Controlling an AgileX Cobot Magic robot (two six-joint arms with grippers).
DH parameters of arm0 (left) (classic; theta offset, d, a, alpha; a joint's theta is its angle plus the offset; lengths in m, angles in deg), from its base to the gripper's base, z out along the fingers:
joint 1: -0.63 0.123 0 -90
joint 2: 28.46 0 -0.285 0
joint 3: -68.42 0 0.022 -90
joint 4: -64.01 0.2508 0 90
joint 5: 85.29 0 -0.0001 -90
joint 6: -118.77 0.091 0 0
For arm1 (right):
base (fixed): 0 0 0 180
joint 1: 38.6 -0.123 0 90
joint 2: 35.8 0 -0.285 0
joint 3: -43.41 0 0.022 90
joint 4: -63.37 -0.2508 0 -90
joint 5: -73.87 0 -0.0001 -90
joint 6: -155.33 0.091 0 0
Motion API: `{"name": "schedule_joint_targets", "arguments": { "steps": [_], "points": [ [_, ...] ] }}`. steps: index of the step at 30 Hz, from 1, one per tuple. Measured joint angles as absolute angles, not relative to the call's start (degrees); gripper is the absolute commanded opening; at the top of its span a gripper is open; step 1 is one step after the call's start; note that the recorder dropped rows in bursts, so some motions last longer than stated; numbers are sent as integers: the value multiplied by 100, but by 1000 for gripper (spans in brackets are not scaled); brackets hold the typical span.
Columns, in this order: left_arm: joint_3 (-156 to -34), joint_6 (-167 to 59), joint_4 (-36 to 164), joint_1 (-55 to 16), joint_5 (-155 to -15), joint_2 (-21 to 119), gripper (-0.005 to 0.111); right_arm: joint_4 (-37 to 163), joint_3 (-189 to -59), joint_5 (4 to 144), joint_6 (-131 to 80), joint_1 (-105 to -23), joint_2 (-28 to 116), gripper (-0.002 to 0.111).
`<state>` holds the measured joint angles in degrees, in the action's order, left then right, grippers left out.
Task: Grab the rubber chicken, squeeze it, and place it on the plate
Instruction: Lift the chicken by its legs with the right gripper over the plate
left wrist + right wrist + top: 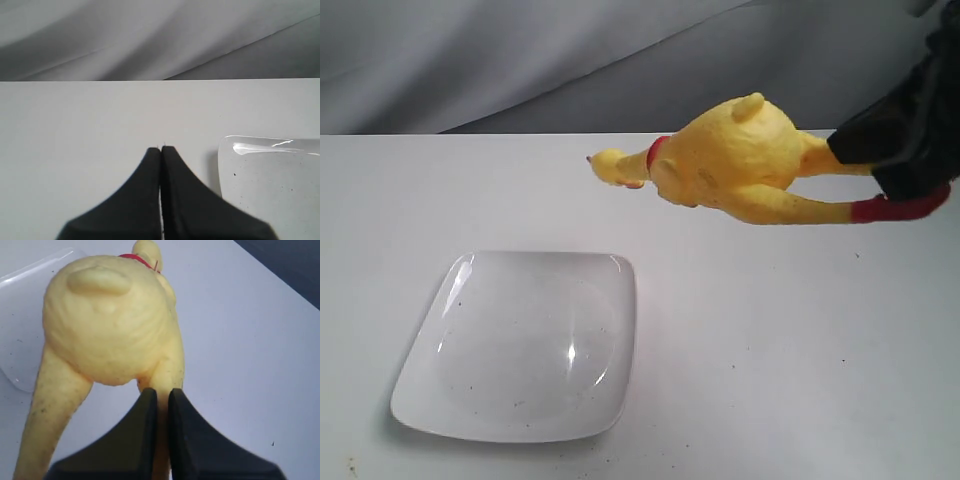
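The yellow rubber chicken [735, 160] hangs in the air above the table's back right, head and red collar pointing left, red feet to the right. My right gripper [865, 150] is shut on one of its legs; the right wrist view shows the plump body [107, 322] just beyond the gripper [163, 392], the leg pinched between the fingers. The white square plate [520, 345] lies at the front left, empty. My left gripper [161, 149] is shut with nothing in it, held up in front of the plate and to its left. The exterior view does not show it.
The white table [800, 360] runs back to a grey cloth backdrop [520, 60]. Small dark specks dot the plate and the table surface.
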<state>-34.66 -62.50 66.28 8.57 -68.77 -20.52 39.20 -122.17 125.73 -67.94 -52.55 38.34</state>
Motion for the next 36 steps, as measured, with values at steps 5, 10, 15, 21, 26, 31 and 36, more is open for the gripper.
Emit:
{"name": "schedule_joint_targets", "arguments": {
  "steps": [5,10,15,21,26,31,36],
  "points": [
    [-3466,-6250,6628,857,-6877,-2052,0,3528,-11693,12573,-6859,-5255,3144,0],
    [-3466,-6250,6628,857,-6877,-2052,0,3133,-11200,12573,-7080,-5255,2843,0],
    [-3466,-6250,6628,857,-6877,-2052,0,2525,-10788,12541,-7556,-5255,2815,0],
    [-3466,-6250,6628,857,-6877,-2052,0,2333,-10650,12410,-7756,-5255,2815,0],
    [-3466,-6250,6628,857,-6877,-2052,0,2318,-10650,12376,-7756,-5255,2815,0],
    [-3466,-6238,6912,857,-6923,-2052,0,2318,-10650,12376,-7756,-5255,2815,0],
    [-3466,-6238,7324,857,-8127,-2052,0,2318,-10650,12354,-7756,-5255,2815,0]
  ]
}}
